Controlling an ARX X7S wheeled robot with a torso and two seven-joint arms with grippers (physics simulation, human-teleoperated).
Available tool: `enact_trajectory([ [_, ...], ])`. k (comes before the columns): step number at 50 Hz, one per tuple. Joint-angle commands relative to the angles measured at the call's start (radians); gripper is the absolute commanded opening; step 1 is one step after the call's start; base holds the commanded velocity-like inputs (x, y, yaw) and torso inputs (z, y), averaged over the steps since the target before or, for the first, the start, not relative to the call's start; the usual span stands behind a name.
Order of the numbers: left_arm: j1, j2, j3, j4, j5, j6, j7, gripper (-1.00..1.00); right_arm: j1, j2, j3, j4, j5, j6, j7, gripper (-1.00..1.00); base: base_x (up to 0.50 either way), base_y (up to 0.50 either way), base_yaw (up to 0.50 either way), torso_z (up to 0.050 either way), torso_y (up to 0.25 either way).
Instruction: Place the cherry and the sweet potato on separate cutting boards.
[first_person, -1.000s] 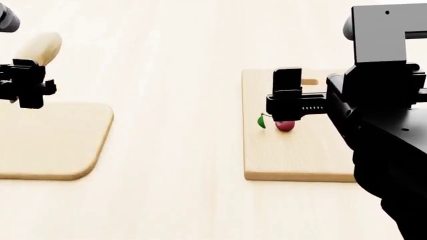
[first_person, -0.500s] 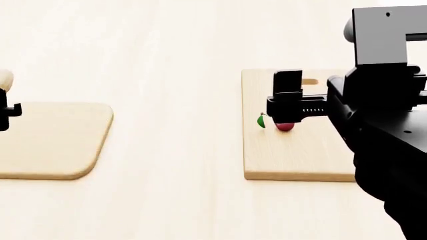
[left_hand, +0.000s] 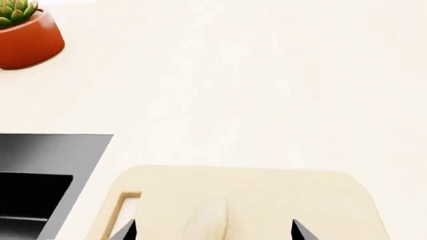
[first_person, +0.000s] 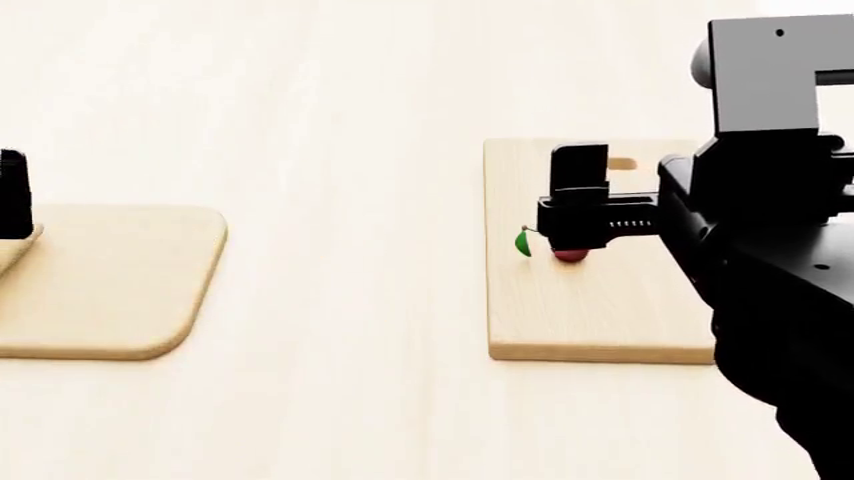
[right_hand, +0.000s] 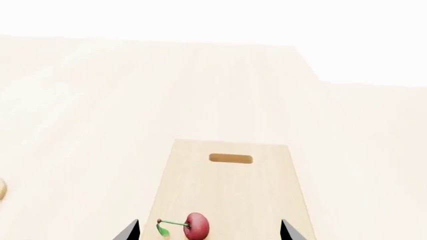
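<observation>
**A:** Where did the task's things sit, and how did they lie from your end effectors?

**B:** The cherry (right_hand: 196, 225) rested on the square-cornered cutting board (first_person: 587, 320) on the pale bench (first_person: 347, 150). It sat directly beneath your right end effector (first_person: 577, 232), between the two spread fingertips (right_hand: 127, 231) that show in the right wrist view. Its stem and green leaf (first_person: 523, 242) pointed toward the robot's left. The fingers stood apart and touched nothing, so I judge the cherry released.

**A:** And the sweet potato?

**B:** The sweet potato (left_hand: 208, 220) lay on the round-cornered cutting board (left_hand: 267, 195). In the left wrist view it sat between your left end effector's (left_hand: 213, 231) fingertips, its long axis running forward along the fingers, the pale tip pointing at the board's middle. I could not tell whether the fingers still pinched it.

**A:** Anything else nearby?

**B:** A potted succulent (left_hand: 23, 35) stood well apart, and a dark sink (left_hand: 40, 175) lay beside the round-cornered board's slot handle (left_hand: 127, 200). Each board carried only its own item.
</observation>
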Motion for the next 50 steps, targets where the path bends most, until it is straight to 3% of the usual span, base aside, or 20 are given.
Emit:
enact_trajectory([
  [1, -0.088, -0.019, -0.026, 0.089, -0.022, -0.056, -0.009, 1.0, 0.043, -0.003, 0.005, 0.004, 0.016, 0.025, 0.012, 1.0, 0.0, 0.0, 0.0, 0.0, 0.0],
  [8, -0.188, -0.016, -0.062, 0.148, -0.071, -0.118, -0.002, 1.0, 0.16, 0.004, 0.006, 0.068, 0.026, 0.023, 0.002, 1.0, 0.0, 0.0, 0.0, 0.0, 0.0],
  [19, -0.424, 0.023, -0.058, 0.094, -0.088, -0.225, 0.0, 1.0, 0.297, 0.001, -0.009, 0.115, 0.02, 0.029, 0.029, 1.0, 0.0, 0.0, 0.0, 0.0, 0.0],
  [23, -0.455, 0.04, -0.118, 0.127, -0.131, -0.308, -0.047, 1.0, 0.343, 0.033, -0.049, 0.084, 0.039, 0.081, 0.042, 1.0, 0.0, 0.0, 0.0, 0.0, 0.0],
  [31, -0.667, 0.036, -0.03, 0.086, -0.14, -0.393, 0.011, 1.0, 0.403, 0.09, -0.102, 0.077, 0.168, 0.037, 0.146, 1.0, 0.0, 0.0, 0.0, 0.0, 0.0],
  [35, -0.713, 0.053, -0.056, 0.074, -0.161, -0.418, -0.005, 1.0, 0.387, 0.078, -0.063, 0.079, 0.184, 0.012, 0.158, 1.0, 0.0, 0.0, 0.0, 0.0, 0.0],
  [50, -0.968, 0.122, 0.132, -0.187, -0.082, -0.333, 0.124, 1.0, 0.355, 0.103, -0.101, 0.038, 0.15, -0.117, 0.122, 1.0, 0.0, 0.0, 0.0, 0.0, 0.0],
])
